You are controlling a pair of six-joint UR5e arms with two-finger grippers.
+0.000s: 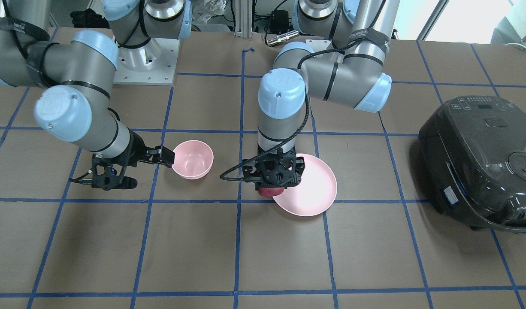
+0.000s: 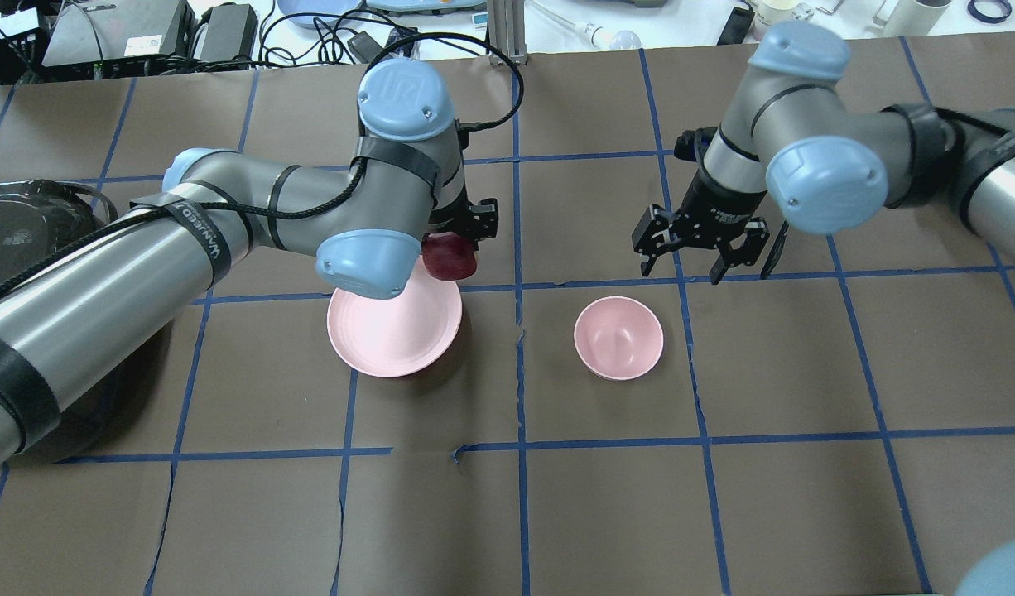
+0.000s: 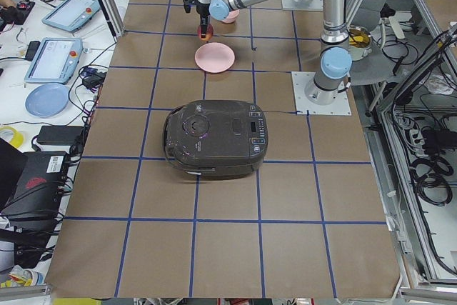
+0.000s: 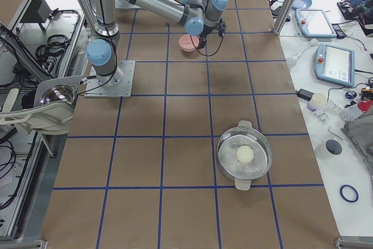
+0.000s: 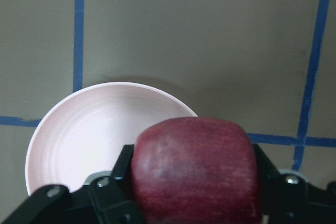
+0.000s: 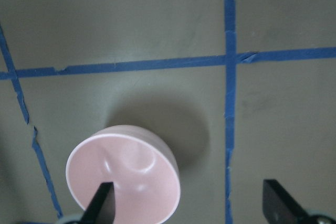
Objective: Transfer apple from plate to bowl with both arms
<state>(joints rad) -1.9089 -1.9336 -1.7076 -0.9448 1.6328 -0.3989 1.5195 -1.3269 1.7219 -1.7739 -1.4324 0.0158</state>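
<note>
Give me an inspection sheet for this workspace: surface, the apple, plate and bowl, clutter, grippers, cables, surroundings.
Surface: brown table marked with a blue tape grid.
Apple: gripped, raised off the plate, near its rim.
Plate: empty, flat on the table.
Bowl: empty, upright, apart from the plate.
Clutter: black rice cooker at the robot's left end; metal pot at its right end.
Grippers: left gripper shut on the apple; right gripper open, empty, hovering near the bowl.
Cables: black cable along the left arm to its wrist.
Surroundings: tablets and a blue dish on a side bench.
</note>
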